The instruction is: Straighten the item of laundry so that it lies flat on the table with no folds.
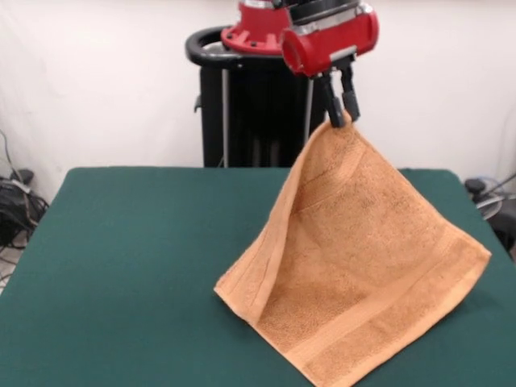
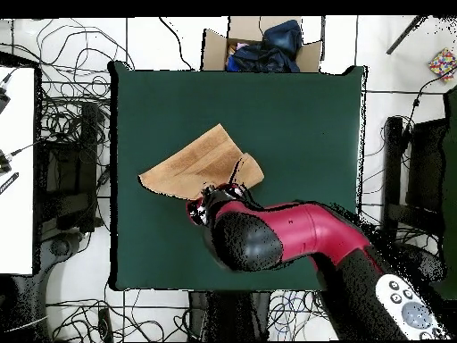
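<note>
The orange-tan towel (image 1: 355, 250) hangs by one corner from my gripper (image 1: 342, 118), which is shut on that corner well above the table (image 1: 129, 258). The towel spreads down like a tent. Its lower edge and corners rest on the green top at the right front, with one side folded inward. In the overhead view the towel (image 2: 192, 165) lies left of centre, and my red arm (image 2: 286, 234) covers the gripper and the held corner. No care label shows.
The robot's black pedestal (image 1: 250, 105) stands behind the table's far edge. A cardboard box with dark cloth (image 2: 259, 46) sits beyond the table. Cables lie on the floor around it, and equipment stands at both sides.
</note>
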Robot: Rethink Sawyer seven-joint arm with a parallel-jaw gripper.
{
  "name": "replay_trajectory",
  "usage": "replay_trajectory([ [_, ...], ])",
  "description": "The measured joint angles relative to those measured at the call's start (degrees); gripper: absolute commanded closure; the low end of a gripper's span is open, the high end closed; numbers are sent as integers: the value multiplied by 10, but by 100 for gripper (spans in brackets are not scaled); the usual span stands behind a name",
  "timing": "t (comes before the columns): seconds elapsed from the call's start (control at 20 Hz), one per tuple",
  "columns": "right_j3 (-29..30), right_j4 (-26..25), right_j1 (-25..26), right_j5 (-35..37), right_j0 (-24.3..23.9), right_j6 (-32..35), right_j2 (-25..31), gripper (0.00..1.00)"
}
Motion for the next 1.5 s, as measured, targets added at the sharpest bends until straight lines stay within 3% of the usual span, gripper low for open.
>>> replay_trajectory([
  [0.65,53,-22,-49,-73,59,0,-40,100],
  [1.5,141,-27,-128,-126,61,0,-42,100],
])
